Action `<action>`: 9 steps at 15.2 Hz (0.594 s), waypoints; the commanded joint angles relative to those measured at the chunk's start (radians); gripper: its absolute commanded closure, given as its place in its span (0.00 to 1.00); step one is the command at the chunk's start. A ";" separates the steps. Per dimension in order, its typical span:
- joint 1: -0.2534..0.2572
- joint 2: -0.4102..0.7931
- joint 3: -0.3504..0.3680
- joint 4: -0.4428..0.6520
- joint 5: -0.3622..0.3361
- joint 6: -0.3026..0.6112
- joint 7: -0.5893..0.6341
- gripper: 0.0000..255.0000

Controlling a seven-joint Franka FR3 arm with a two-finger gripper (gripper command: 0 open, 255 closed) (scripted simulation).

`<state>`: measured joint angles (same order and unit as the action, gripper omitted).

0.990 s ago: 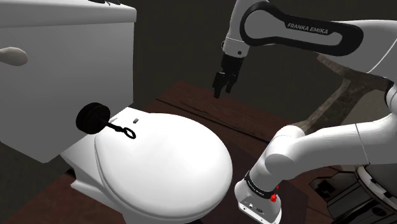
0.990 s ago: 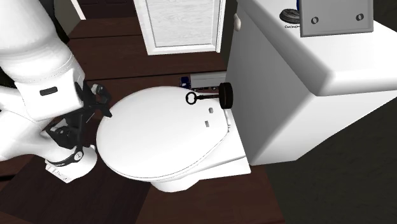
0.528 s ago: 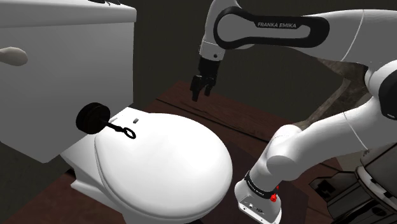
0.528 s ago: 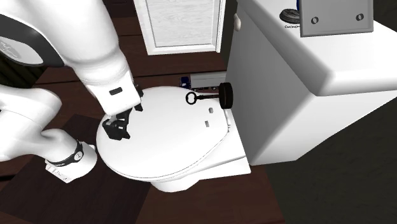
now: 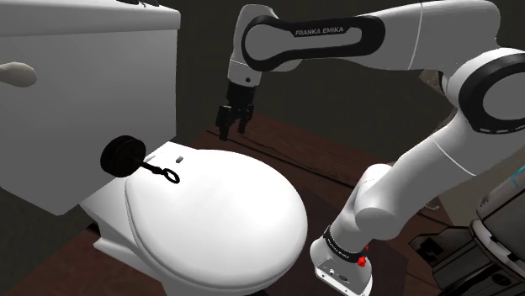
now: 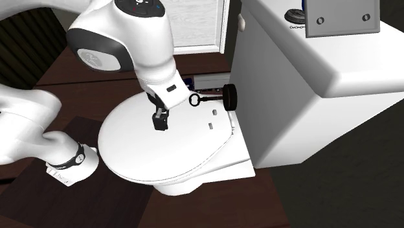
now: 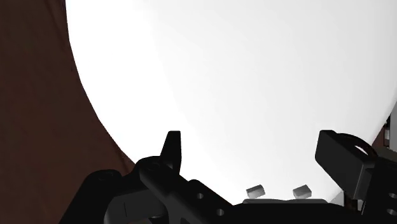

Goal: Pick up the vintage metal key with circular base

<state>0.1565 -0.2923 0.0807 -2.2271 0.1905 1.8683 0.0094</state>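
The black key (image 5: 148,166) lies at the back of the white toilet lid (image 5: 220,212), its round disc base (image 5: 123,155) against the tank and its ring end (image 6: 194,100) pointing over the lid. My gripper (image 5: 227,129) hangs above the lid, to the shoulder view's right of the key and apart from it. In the second exterior view the gripper (image 6: 158,123) is just left of and below the ring. The wrist view has the gripper (image 7: 254,153) open over the white lid (image 7: 242,83), its two black fingers (image 7: 172,145) wide apart with nothing between them.
The white tank (image 6: 311,84) rises right behind the key, with a flush handle (image 5: 17,76) and small items (image 6: 298,14) on top. A white cabinet door (image 6: 184,22) stands beyond the toilet. Dark wooden floor (image 7: 38,95) surrounds the bowl. The arm's base (image 5: 343,261) sits beside the toilet.
The arm has swung to the shoulder view's left. The gripper went from above the dark floor to above the toilet lid, closer to the key. The key has not moved.
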 commanded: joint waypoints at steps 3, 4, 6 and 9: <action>0.030 0.125 0.026 0.086 0.036 0.046 -0.007 0.00; 0.037 0.156 0.033 0.110 0.044 0.055 -0.008 0.00; 0.051 0.219 0.047 0.161 0.057 0.071 -0.010 0.00; 0.072 0.314 0.067 0.245 0.073 0.089 -0.011 0.00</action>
<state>0.2219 -0.0178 0.1416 -2.0204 0.2592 1.9533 -0.0004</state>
